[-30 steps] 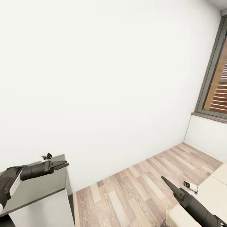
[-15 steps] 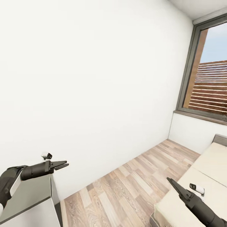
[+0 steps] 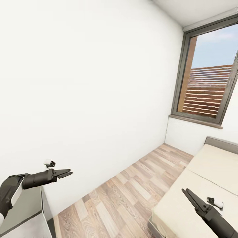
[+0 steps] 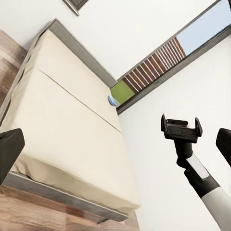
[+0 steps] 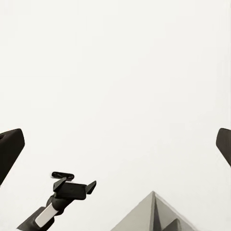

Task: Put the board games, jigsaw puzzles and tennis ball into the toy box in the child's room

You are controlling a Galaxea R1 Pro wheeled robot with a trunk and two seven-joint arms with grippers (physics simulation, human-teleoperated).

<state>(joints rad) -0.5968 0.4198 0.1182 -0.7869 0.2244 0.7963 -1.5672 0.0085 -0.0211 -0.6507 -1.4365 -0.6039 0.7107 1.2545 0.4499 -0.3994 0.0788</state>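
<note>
Left claw (image 3: pixel 64 173): fingers parted, nothing between them; held out level over the near corner of a grey worktop (image 3: pixel 23 206) at the head view's lower left. In the right wrist view the same claw (image 5: pixel 72 188) appears against the white wall, beside a grey corner of that worktop (image 5: pixel 151 211).

Right claw (image 3: pixel 191 197): fingers spread in a narrow V, empty; raised above the near end of the bed (image 3: pixel 195 185). In the left wrist view this claw (image 4: pixel 181 130) is seen end-on, fingers wide apart, against the wall.

Bed: cream mattress in two sections on a grey frame, standing along the right side of the room under the window (image 3: pixel 211 74). In the left wrist view the bed (image 4: pixel 57 120) runs to the wall; a small round, pale blue-white item (image 4: pixel 112 100) lies at its far edge next to a green patch, too small to identify.

Floor (image 3: pixel 122 195): wood planks, between the worktop and the bed.

Wall (image 3: pixel 82 82): plain white.

Window: dark frame, slatted brown fence and blue sky behind it.

Board games, puzzles, ball, toy box: position cannot be told.
</note>
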